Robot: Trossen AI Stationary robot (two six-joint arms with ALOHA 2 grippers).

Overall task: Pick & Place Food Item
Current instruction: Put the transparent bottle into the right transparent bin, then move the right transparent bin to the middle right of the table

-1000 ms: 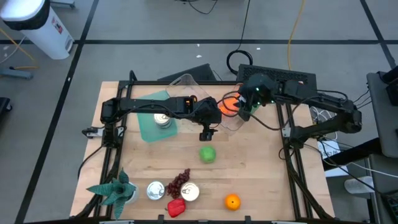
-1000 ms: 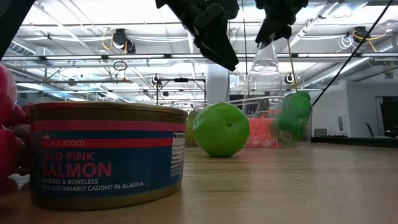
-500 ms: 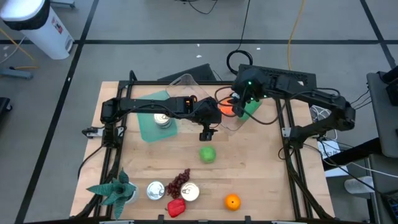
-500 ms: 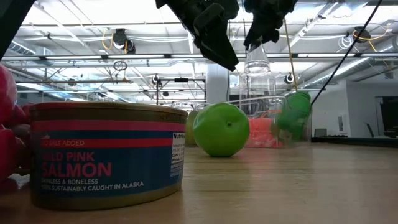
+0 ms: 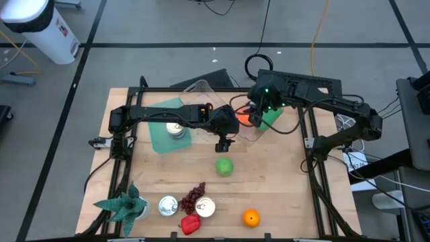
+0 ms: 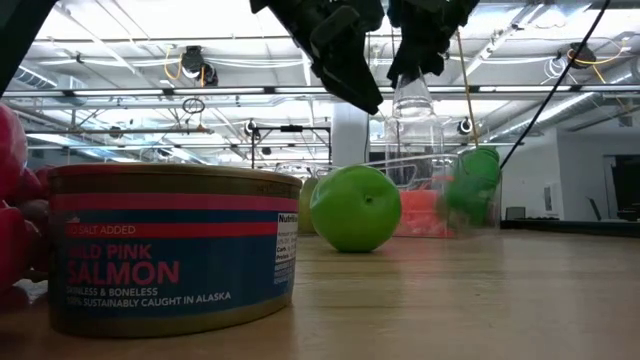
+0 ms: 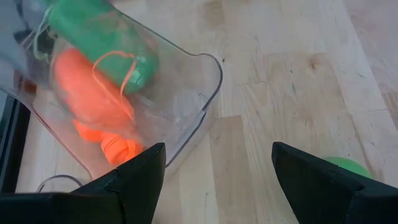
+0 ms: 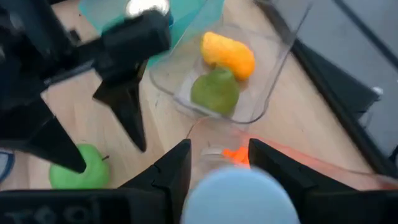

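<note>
A green apple (image 5: pixel 224 166) rests on the wooden table, just on the near side of my left gripper (image 5: pixel 222 144). That gripper hangs open above the table with nothing between its fingers (image 7: pixel 137 174). A clear container (image 7: pixel 208 81) holding an orange item (image 7: pixel 87 106) and a green item (image 7: pixel 106 31) stands right of it. Over this container my right gripper (image 8: pixel 221 155) is shut on a clear bottle-like thing (image 6: pixel 414 100) with a pale round end (image 8: pixel 236 196). My right gripper has the clear bottle-like thing pinched between its two fingers (image 8: pixel 171 174) at its narrow upper end (image 6: pixel 412 78). The fingers slant down from the table's right. The thing hangs below them over the clear container, its wide part down.
A second clear container (image 8: pixel 249 99) with a yellow item and a green pear stands at the far side. A teal plate (image 5: pixel 161 138) carries a can. Along the near edge are a salmon can (image 6: pixel 170 250), another can, grapes, a red pepper, an orange (image 5: pixel 250 218) and a plant.
My right gripper has gone a little toward the table's left edge, carrying the clear bottle-like thing with it above the container.
</note>
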